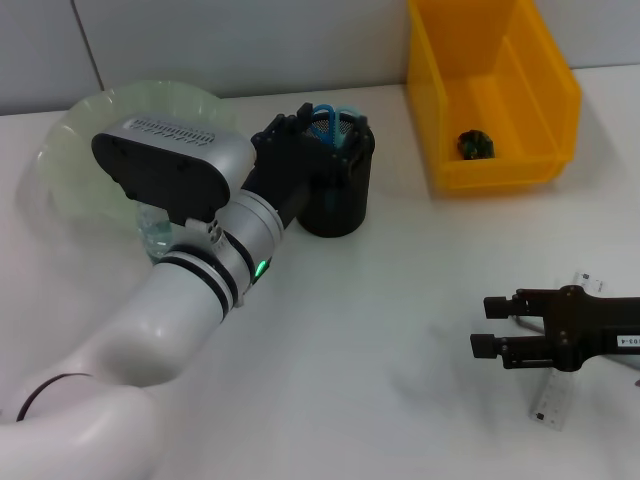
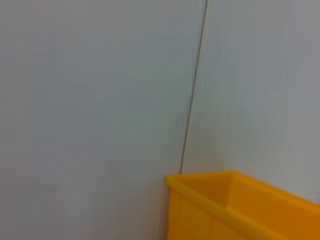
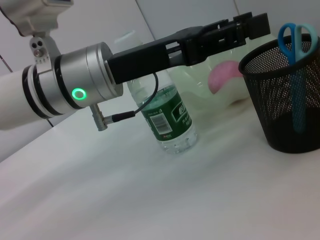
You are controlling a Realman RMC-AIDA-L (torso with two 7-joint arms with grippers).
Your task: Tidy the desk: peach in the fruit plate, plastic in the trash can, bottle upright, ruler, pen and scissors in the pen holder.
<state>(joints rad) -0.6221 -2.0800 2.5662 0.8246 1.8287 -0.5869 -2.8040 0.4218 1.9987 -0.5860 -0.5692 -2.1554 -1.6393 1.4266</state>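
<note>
My left gripper (image 1: 322, 138) hovers open over the black mesh pen holder (image 1: 335, 200), its fingertips just short of the blue scissors (image 1: 328, 120). The scissors (image 3: 297, 45) stand in the pen holder (image 3: 285, 105), handles up. A clear bottle (image 3: 167, 120) with a green label stands upright by the pale green fruit plate (image 1: 90, 130), which holds the pink peach (image 3: 224, 79). Dark crumpled plastic (image 1: 475, 145) lies in the yellow trash can (image 1: 545, 95). My right gripper (image 1: 490, 325) is open, low over the white ruler (image 1: 555, 400) at the front right. No pen shows.
My left arm (image 1: 190, 290) crosses the table's left half and hides most of the bottle in the head view. The left wrist view shows only the grey wall and a corner of the yellow trash can (image 2: 235, 210).
</note>
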